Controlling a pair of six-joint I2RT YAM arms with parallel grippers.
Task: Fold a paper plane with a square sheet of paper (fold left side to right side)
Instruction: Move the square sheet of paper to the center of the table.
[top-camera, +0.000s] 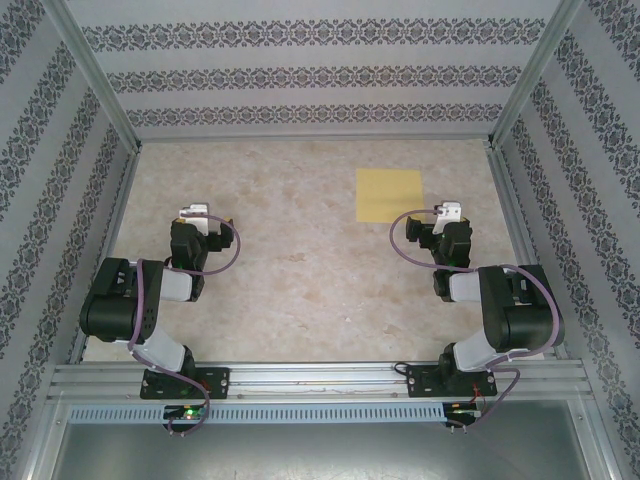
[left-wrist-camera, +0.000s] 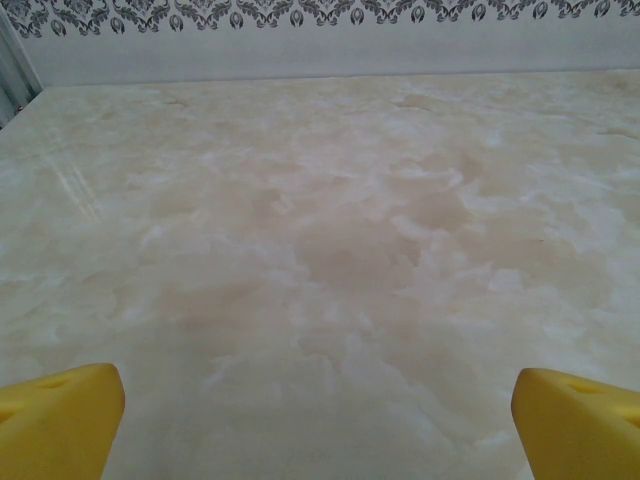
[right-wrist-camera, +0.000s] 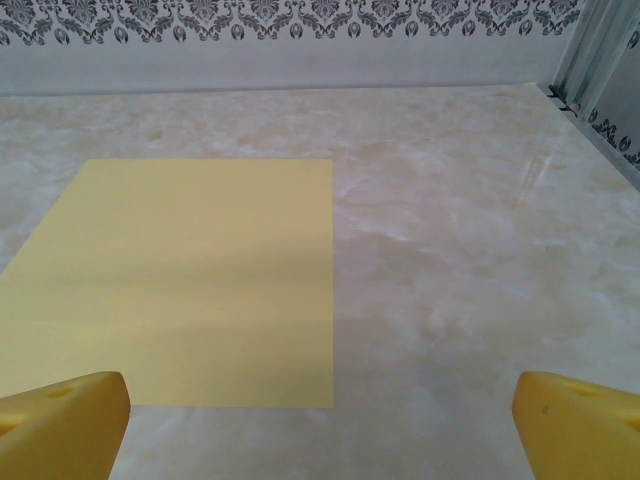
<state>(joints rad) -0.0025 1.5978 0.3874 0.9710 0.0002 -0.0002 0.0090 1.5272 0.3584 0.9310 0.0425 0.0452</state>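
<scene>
Left end effector (left-wrist-camera: 320, 422) spread wide, marbled table (left-wrist-camera: 330, 240) beneath, patterned wall (left-wrist-camera: 300, 14) behind

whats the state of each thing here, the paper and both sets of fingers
sheet of paper: lying flat on the table, unfolded, nothing touching it
left fingers: open wide, holding nothing
right fingers: open wide, holding nothing, the paper just ahead of them

square sheet of paper (top-camera: 389, 196) | plain yellow, unfolded | laid flat on the marble-patterned table (top-camera: 300, 280) | right of centre, toward the far edge
</scene>
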